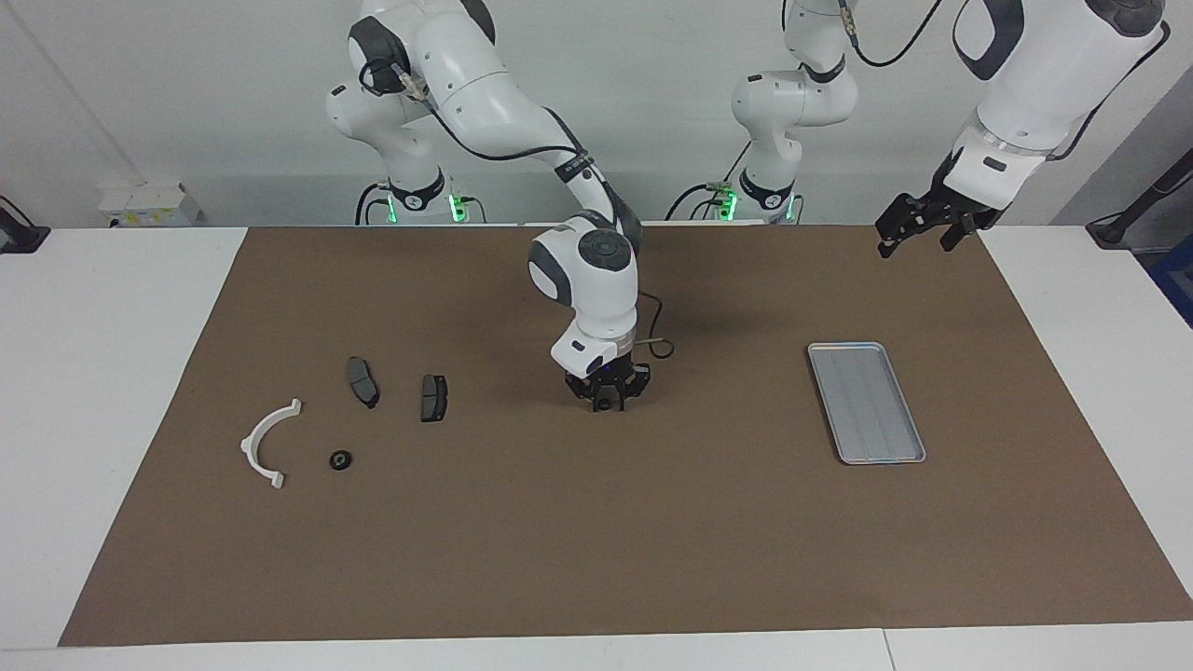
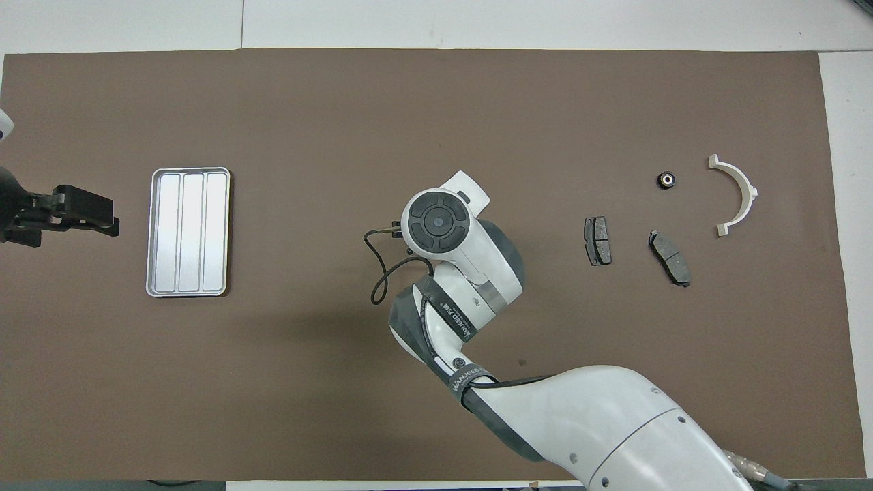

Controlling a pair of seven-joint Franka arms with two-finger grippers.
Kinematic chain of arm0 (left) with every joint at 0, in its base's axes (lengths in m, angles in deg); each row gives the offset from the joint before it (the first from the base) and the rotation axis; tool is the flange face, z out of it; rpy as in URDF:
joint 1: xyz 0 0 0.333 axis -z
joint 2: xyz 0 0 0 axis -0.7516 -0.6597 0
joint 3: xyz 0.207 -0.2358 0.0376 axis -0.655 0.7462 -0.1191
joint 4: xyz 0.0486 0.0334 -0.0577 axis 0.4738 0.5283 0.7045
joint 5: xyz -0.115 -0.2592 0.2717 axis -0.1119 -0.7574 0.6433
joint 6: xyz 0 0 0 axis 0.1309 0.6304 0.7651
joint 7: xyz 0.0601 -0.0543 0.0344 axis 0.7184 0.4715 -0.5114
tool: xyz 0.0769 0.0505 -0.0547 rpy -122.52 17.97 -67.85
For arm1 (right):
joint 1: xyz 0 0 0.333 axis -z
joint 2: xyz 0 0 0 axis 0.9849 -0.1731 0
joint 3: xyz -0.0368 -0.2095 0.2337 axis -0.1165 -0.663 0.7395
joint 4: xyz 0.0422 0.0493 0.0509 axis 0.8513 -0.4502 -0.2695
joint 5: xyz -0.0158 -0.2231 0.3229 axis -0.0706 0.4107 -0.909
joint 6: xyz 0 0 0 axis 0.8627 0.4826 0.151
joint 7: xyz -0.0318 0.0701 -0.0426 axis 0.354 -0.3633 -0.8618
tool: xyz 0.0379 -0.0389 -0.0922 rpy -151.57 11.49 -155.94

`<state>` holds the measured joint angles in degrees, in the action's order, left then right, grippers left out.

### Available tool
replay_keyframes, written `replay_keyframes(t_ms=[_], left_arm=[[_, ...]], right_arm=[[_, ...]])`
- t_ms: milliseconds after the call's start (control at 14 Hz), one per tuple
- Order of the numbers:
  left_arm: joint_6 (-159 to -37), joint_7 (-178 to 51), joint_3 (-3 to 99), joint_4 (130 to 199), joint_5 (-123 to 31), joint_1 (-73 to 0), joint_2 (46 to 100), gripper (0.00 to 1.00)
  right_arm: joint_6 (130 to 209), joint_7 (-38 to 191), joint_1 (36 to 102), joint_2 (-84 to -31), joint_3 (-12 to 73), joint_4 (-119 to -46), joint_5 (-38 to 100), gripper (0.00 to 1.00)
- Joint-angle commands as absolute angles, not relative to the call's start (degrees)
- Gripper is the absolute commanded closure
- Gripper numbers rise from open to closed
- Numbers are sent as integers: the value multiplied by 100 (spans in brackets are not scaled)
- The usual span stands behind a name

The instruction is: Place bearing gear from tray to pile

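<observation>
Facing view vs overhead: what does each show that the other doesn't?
Facing view only: the right tool, down on the mat at mid-table and shut on a small dark bearing gear; also both arm bases. From above, the right arm's own wrist hides that tool and gear.

Overhead only: the tray's three lengthwise panels seen square on, with nothing in it.

Both: the left tool, open, waiting in the air at the left arm's end of the table; the pile's white half-ring bracket, two dark pads and another small bearing gear.
</observation>
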<state>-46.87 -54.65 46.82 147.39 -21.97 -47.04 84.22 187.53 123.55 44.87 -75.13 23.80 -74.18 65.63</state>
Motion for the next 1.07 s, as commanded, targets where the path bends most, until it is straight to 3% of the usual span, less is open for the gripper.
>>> replay_keyframes(t_ms=[0,358,573,1003], left_arm=[[-4994,-5393,4731,15141,-2100,-4776,8658,0],[-5092,-5393,4731,15441,-2108,-4776,8817,0],[-5022,-5401,4722,15388,-2108,-4776,8791,0],[-5039,-5401,4722,15335,-2143,-4758,8764,0]], right_arm=[[18711,12348,4531,-7492,2404,-7409,6568,100],[18133,11603,4969,-7361,2386,-7076,6638,100],[17632,10471,5689,-7045,2395,-6786,6568,100],[17648,8018,7289,-6921,2404,-6882,6515,100]])
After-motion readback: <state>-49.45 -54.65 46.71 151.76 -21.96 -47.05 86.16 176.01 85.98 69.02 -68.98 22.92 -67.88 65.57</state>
